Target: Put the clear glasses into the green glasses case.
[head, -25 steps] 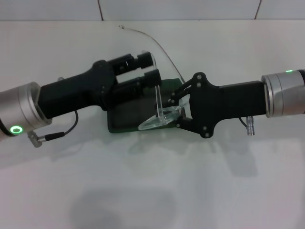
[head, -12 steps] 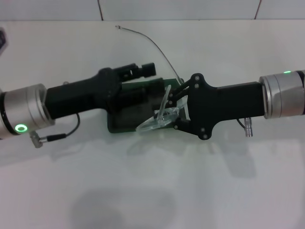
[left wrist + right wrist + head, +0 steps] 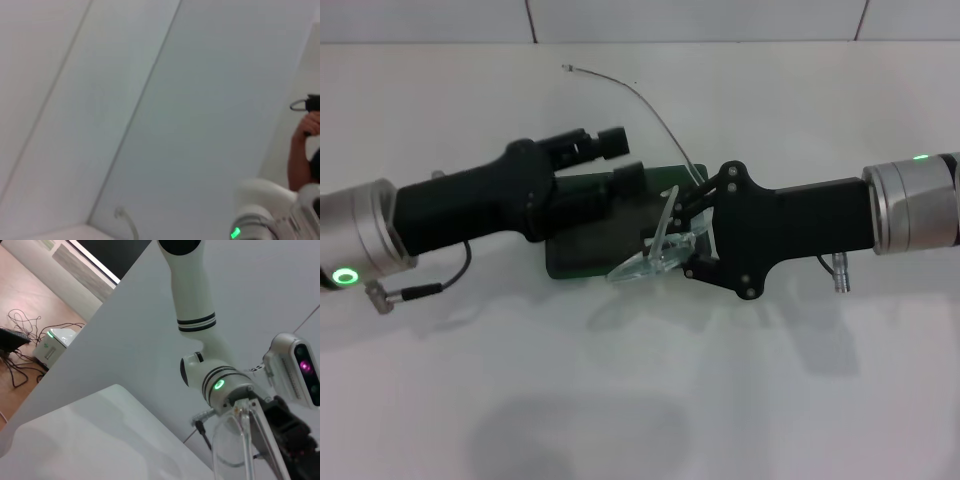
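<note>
The green glasses case (image 3: 582,252) lies open on the white table, mostly covered by my two arms. The clear glasses (image 3: 647,262) hang tilted over the case's right end, one clear arm (image 3: 668,206) sticking up. My right gripper (image 3: 678,240) reaches in from the right and is shut on the glasses. My left gripper (image 3: 619,160) hovers over the far left part of the case, open, with nothing between its fingers, apart from the glasses. In the right wrist view the clear glasses (image 3: 239,439) show close up, with the left gripper (image 3: 290,436) and its arm behind them.
A thin grey cable (image 3: 642,96) curves across the table behind the case. The white table (image 3: 620,400) stretches wide in front of the arms. A wall stands at the far edge. The left wrist view shows wall panels, a cable (image 3: 126,221), a person's arm and part of a robot arm.
My left gripper has stayed open and drawn back slightly to the left. The glasses' arm has tipped over toward the right gripper, which still holds the glasses.
</note>
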